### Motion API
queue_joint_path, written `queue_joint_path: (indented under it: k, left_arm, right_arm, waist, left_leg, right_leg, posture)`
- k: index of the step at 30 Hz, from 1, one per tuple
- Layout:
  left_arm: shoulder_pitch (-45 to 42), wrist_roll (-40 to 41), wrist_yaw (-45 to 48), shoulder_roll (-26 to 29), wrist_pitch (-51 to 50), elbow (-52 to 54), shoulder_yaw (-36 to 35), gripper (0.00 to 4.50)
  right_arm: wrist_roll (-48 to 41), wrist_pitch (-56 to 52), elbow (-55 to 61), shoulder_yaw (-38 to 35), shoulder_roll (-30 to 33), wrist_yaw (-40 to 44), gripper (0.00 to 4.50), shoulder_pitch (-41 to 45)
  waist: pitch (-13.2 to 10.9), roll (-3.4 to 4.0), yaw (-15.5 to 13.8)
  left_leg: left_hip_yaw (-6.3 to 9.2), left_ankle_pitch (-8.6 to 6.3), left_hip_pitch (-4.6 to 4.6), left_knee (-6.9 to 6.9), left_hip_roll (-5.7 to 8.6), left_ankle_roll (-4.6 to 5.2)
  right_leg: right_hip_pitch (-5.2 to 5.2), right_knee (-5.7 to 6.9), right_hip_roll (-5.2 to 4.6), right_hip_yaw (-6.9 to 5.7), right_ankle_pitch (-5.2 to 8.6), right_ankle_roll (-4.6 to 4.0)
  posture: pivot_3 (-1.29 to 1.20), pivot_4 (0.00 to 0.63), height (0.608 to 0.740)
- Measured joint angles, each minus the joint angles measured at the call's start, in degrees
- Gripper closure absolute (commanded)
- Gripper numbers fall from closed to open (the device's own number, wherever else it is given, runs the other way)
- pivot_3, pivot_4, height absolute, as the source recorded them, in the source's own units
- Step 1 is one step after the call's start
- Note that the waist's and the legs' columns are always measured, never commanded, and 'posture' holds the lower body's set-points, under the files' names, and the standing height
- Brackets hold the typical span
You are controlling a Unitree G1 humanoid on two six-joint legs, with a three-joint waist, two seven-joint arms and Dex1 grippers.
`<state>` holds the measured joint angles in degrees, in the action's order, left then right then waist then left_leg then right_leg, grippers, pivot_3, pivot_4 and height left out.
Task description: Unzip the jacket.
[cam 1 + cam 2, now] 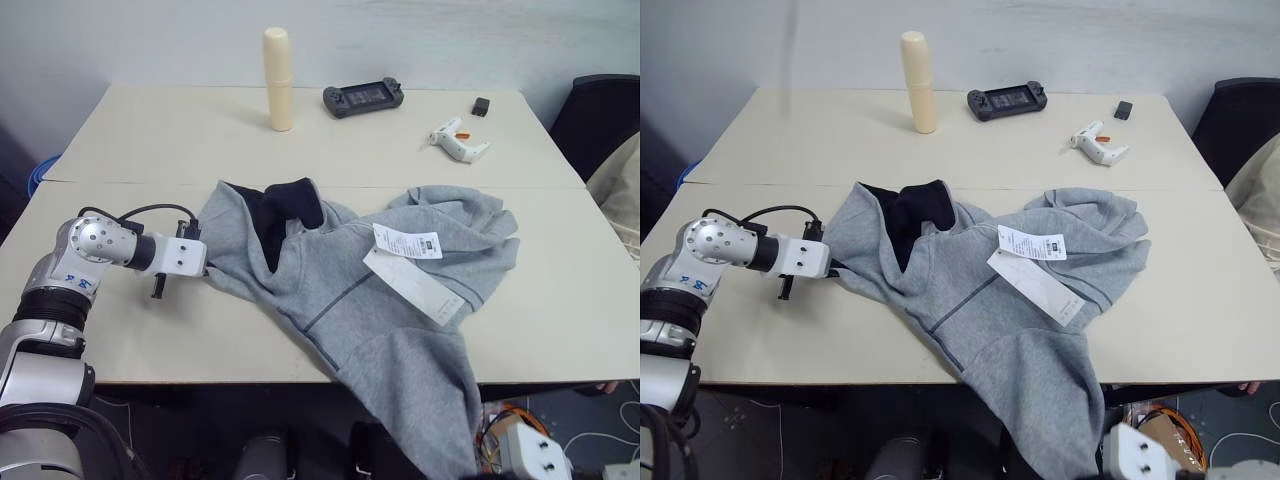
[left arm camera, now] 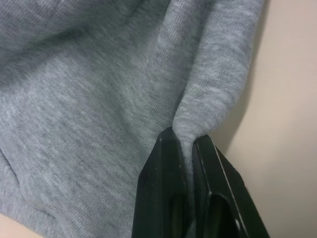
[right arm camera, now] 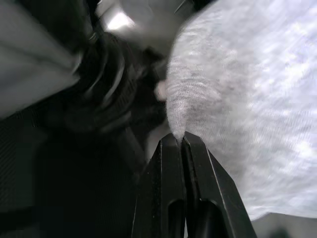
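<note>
The jacket (image 1: 380, 290) sprawls across the table (image 1: 150, 140), black collar lining up, white tags (image 1: 410, 262) on its chest, and its lower end spills over the near edge. From the head, the left gripper (image 1: 200, 268) sits at the jacket's left edge, fingertips lost in the cloth. The left wrist view settles it: both black fingers (image 2: 163, 198) pinch a fold of grey fleece. At the bottom of the head view, the right arm sits beside the hanging hem. Its wrist camera gets closer: the right gripper (image 3: 177, 139) is clamped on a tip of that fleece. Far back stand a cream cylinder (image 1: 279, 78), a controller (image 1: 363, 98) and a white tool (image 1: 458, 140).
</note>
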<state>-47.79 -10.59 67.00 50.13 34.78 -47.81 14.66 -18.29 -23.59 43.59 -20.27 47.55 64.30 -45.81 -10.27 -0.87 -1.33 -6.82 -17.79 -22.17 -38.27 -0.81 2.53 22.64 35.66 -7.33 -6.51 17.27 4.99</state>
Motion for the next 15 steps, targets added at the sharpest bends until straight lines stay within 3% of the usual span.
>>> queue_joint_path:
  k: [2,6,10,12,15]
  left_arm:
    - [-0.01,0.06,0.01,-0.2,0.02,0.24,0.0,4.5]
    - [0.01,0.17,0.26,-0.18,-0.33,0.44,-0.12,4.5]
    - [0.26,0.18,0.56,0.04,-0.81,1.03,-0.22,4.5]
    - [0.41,0.36,0.88,-0.3,-1.08,2.34,-0.29,4.5]
    - [0.95,1.66,1.89,-0.72,-2.63,4.44,-0.78,4.5]
  right_arm:
    - [-1.64,-2.23,-0.53,-1.03,0.22,-0.39,3.57,1.07]
    - [-13.96,-9.19,2.7,-8.14,3.87,4.33,2.32,2.13]
    - [-22.94,-11.57,0.74,-13.77,8.9,5.55,1.09,15.21]
    - [-20.73,-10.0,-5.72,-13.52,13.31,3.87,1.09,24.76]
    - [-6.9,2.05,-23.34,-5.16,23.29,2.33,1.09,39.81]
  waist:
    - [0.0,0.02,-0.07]
    - [-0.01,0.01,-0.15]
    - [-0.02,-0.08,0.3]
    - [-0.04,-0.04,0.37]
    - [-0.1,0.07,-0.11]
  left_leg:
    - [-0.01,-0.01,-0.01,0.03,0.02,0.01]
    - [0.06,0.0,-0.04,0.03,0.01,0.02]
    - [0.05,-0.11,0.03,-0.19,0.01,0.26]
    - [0.04,-0.12,-0.03,-0.37,0.02,0.23]
    - [0.04,-0.13,-0.25,-0.36,0.03,0.15]
  right_leg:
    - [0.03,0.0,-0.01,0.01,0.0,0.0]
    - [0.0,-0.01,0.02,-0.09,0.01,-0.01]
    - [-0.1,0.03,-0.01,-0.03,-0.03,0.05]
    - [-0.05,0.11,-0.09,-0.02,-0.03,0.05]
    - [0.19,0.13,-0.08,-0.09,0.01,-0.01]
  posture:
    - [0.0,0.15,0.74]
    - [0.0,0.15,0.74]
    - [0.0,0.15,0.74]
    - [0.0,0.15,0.74]
    - [0.0,0.15,0.74]
